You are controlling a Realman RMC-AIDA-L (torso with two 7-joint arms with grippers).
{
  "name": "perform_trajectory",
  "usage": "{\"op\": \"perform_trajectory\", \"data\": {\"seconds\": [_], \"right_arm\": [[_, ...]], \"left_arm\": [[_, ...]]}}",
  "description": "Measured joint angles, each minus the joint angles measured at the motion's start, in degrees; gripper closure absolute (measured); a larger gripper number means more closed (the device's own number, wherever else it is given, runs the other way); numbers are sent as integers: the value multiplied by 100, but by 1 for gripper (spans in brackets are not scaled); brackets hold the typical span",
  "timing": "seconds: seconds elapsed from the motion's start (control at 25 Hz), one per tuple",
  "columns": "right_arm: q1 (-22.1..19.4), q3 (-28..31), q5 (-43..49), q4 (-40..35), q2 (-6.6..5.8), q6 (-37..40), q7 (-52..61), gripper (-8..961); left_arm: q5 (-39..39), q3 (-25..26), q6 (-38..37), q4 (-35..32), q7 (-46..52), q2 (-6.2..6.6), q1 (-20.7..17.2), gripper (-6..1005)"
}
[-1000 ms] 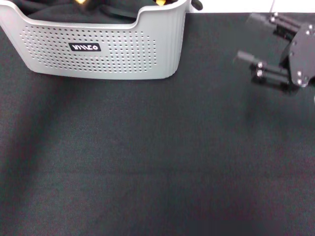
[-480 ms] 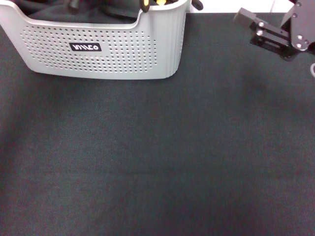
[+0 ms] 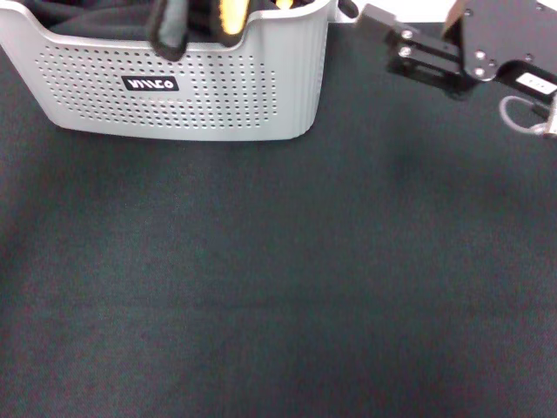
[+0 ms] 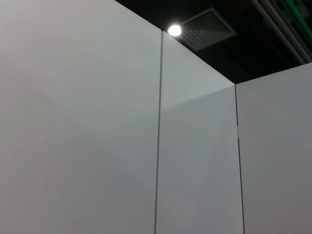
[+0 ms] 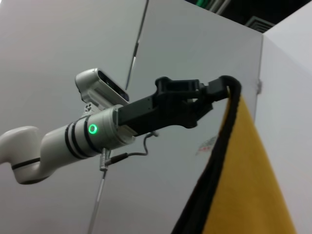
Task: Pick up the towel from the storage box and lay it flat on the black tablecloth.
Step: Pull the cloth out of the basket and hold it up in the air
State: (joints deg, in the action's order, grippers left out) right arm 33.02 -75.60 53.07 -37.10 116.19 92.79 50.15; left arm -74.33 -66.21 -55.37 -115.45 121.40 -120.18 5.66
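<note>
At the far left of the desk, on the large plain black finely textured tablecloth [image 3: 287, 287], stands the light grey perforated plastic storage box [image 3: 187, 83] with rounded corners and a black label in white lettering. Dark fabric and a strip of yellow show at its rim, where a fold of the towel [image 3: 228, 17] hangs over the front edge of the box. In the right wrist view the left gripper [image 5: 214, 92], black on a white arm with a green ring light, is up in the air against pale wall panels, its fingers [image 5: 222, 87] closed on a corner of the towel with black stitched edging, whose yellow reverse side [image 5: 248, 185] drapes down from the grip. The right gripper [image 3: 383, 26] is above the far right part of the tablecloth, just beside the box's right corner, pointing toward the box; I cannot tell how its fingers stand.
</note>
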Motion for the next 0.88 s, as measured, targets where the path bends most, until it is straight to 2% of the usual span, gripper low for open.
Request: {"op": "perform_trajectory", "data": {"seconds": [0.28, 0.68, 0.88], "right_arm": [[149, -904, -774, -30, 0, -435, -313, 231], [269, -1280, -1140, -43, 0, -517, -325, 231], [337, -1606, -1361, -55, 0, -516, -328, 232]], "left_arm": [[34, -22, -71, 6, -13, 2, 1, 975], [865, 128, -272, -20, -391, 10, -17, 974], [935, 184, -354, -8, -438, 3, -12, 974]]}}
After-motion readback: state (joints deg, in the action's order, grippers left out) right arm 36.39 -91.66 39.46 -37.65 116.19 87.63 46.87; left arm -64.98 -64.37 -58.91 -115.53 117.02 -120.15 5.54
